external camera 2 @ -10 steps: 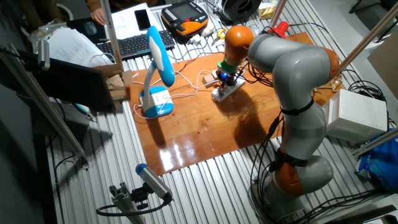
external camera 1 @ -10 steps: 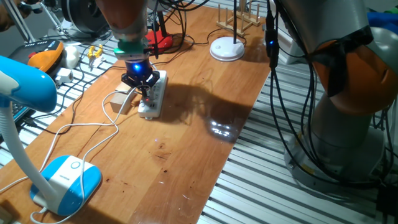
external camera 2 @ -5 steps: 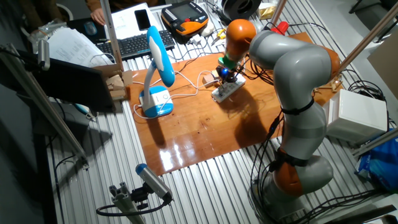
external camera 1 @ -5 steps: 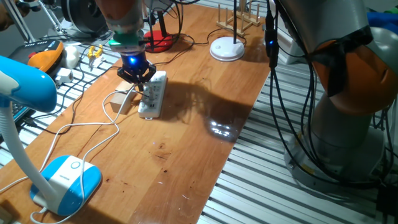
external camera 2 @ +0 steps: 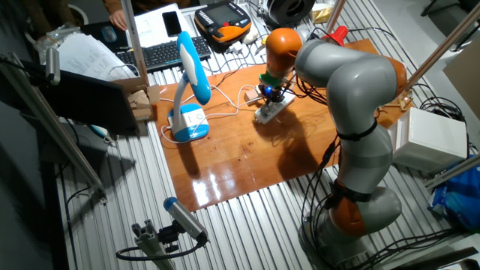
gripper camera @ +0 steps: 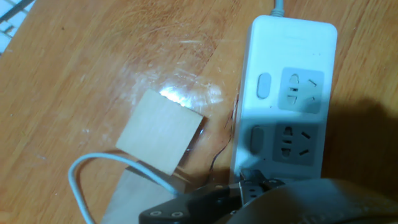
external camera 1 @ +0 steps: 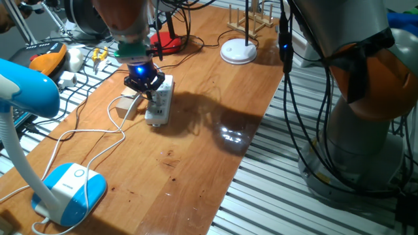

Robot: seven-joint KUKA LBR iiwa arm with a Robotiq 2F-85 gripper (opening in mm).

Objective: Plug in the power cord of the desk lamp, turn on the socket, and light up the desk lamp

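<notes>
Socket (gripper camera: 289, 102) directly beneath the gripper (external camera 1: 145, 87), jaws at its near end.

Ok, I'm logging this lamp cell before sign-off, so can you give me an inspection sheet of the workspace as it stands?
Surface: wooden table, glossy, with glare patches.
Job's things: socket lies flat; the two outlets seen in the hand view are unoccupied. Desk lamp stands at the near left corner. Power cord trails loosely across the wood toward the socket.
Clutter: wooden block beside the socket; red-based lamp and white disc-based lamp at the far end.
Grippers: tool low over the socket's near end; shut.
Cables: black cables hang off the arm.
Surroundings: keyboard and papers beyond the table.
</notes>
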